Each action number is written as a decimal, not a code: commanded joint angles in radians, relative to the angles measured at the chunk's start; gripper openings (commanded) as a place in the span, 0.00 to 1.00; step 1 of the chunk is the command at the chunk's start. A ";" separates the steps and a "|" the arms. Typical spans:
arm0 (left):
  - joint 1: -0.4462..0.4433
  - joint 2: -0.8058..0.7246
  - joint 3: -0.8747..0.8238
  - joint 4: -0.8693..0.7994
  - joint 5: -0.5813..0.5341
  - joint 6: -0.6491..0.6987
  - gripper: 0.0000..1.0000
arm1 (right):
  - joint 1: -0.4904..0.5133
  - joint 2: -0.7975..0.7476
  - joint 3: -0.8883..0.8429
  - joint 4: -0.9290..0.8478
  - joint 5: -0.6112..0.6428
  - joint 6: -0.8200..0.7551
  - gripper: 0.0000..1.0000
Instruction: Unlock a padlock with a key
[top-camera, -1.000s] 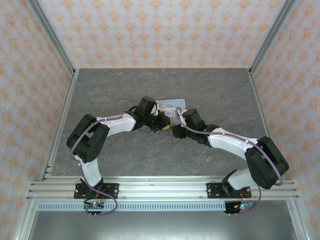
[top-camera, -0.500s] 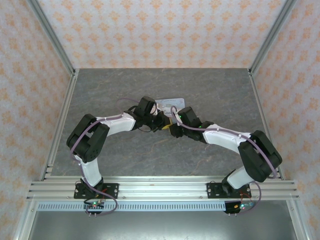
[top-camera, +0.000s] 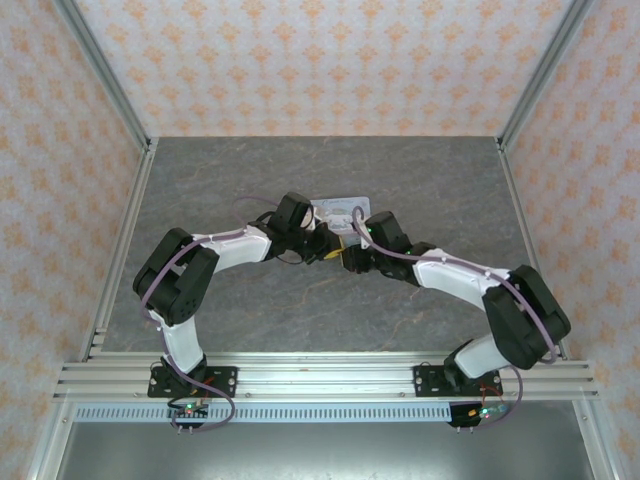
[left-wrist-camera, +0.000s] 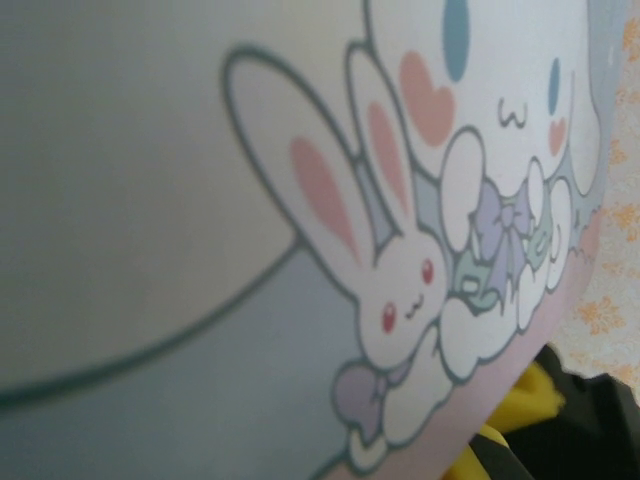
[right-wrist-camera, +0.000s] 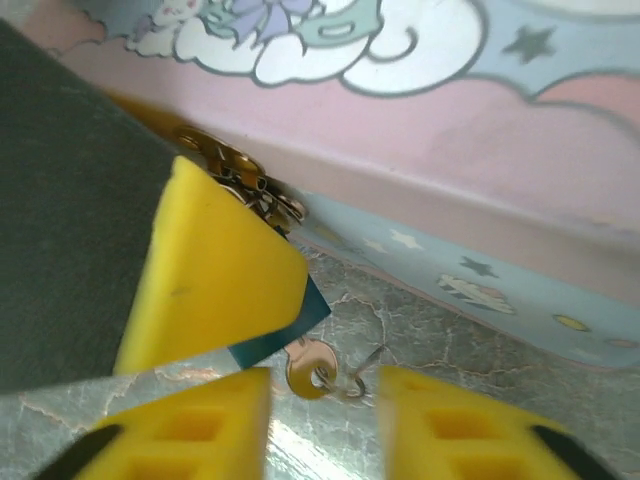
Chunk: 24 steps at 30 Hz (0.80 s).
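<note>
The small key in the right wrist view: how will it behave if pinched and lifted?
The key sticks out of the padlock held by the left gripper, so the lock probably holds it back. It looks thin and metallic, likely stiff, light, slippery. Its wire ring may dangle.

The top external camera sits high above and behind the bases, looking down and forward over the grey table (top-camera: 220, 180). It takes in the left arm (top-camera: 235, 247) and right arm (top-camera: 460, 277) whole, the patterned walls (top-camera: 320, 60) and the pastel tin (top-camera: 340, 207), small near the table's centre. The left wrist camera faces the tin's printed face at a slant from very close, with the cartoon rabbit sharp. The right wrist camera looks down over the tabletop, past its own yellow fingers (right-wrist-camera: 450, 430), at the tin's side wall from close by. The tin is common to all three views.
</note>
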<state>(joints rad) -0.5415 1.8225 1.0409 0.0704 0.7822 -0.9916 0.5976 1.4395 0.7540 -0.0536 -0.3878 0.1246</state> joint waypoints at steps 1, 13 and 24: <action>-0.006 0.009 0.005 -0.045 0.035 0.018 0.00 | -0.010 -0.103 -0.039 0.063 -0.028 0.060 0.43; -0.012 0.000 -0.008 -0.185 -0.037 0.143 0.00 | -0.011 -0.242 -0.204 0.227 -0.014 0.402 0.52; -0.030 0.008 -0.016 -0.247 -0.069 0.215 0.25 | -0.008 -0.102 -0.293 0.504 -0.053 0.654 0.50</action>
<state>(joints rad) -0.5632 1.8225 1.0405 -0.1162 0.7040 -0.7898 0.5900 1.3216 0.4747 0.3439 -0.4370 0.6994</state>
